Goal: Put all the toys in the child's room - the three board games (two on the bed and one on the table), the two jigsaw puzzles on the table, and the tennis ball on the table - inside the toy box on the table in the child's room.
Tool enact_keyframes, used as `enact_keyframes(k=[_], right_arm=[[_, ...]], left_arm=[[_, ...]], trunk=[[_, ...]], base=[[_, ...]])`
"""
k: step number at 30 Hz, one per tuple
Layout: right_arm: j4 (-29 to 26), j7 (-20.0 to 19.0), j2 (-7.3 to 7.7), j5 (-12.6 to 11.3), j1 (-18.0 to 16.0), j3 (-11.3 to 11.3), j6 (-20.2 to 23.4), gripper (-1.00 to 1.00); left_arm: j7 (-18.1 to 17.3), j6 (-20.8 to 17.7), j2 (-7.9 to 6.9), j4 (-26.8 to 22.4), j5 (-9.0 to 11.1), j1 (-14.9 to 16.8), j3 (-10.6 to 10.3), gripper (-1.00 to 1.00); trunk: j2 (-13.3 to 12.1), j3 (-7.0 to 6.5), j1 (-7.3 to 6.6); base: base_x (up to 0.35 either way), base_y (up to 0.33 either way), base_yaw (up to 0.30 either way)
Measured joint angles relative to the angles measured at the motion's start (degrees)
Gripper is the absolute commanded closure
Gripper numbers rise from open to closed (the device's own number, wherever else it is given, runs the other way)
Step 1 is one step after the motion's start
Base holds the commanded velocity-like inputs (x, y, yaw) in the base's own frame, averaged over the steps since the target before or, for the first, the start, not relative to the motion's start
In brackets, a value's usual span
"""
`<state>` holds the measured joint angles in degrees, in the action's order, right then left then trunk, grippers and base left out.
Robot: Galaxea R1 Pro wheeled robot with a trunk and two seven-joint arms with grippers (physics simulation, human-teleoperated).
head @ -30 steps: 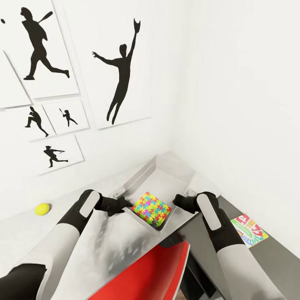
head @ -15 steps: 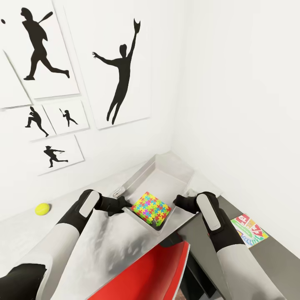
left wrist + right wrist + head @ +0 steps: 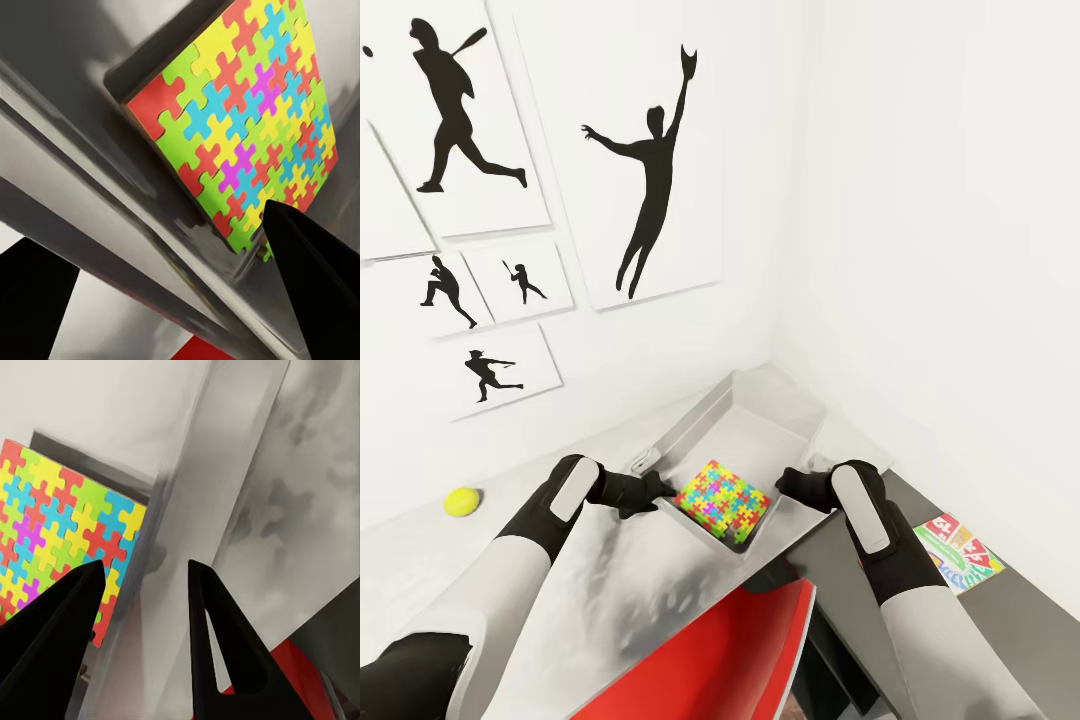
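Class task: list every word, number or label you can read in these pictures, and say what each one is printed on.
Board game on the table: large coloured lettering, too skewed and small to read.
Jigsaw puzzle in the toy box: coloured pieces, no text.
Wall posters: black silhouettes, no text.
Tennis ball: no readable marking.

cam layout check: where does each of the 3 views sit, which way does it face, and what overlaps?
Head view: on the head, looking forward and down at the toy box on the table; both arms, left gripper, right gripper.
Left wrist view: along dark fingers at the jigsaw puzzle.
Right wrist view: along two fingers at the box rim.
Shared: the jigsaw puzzle, in all three.
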<state>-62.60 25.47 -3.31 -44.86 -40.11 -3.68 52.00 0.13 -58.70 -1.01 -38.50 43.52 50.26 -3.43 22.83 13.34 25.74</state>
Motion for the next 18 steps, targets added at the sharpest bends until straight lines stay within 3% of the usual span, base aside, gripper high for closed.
enact_keyframes(k=[18], right_arm=[[-0.04, -0.01, -0.08, 0.16, 0.01, 0.03, -0.02, 1.00]], left_arm=[[0.00, -0.02, -0.03, -0.10, -0.04, -0.02, -0.01, 1.00]], trunk=[[-0.01, 0.00, 0.01]], base=[[-0.023, 0.023, 0.000]])
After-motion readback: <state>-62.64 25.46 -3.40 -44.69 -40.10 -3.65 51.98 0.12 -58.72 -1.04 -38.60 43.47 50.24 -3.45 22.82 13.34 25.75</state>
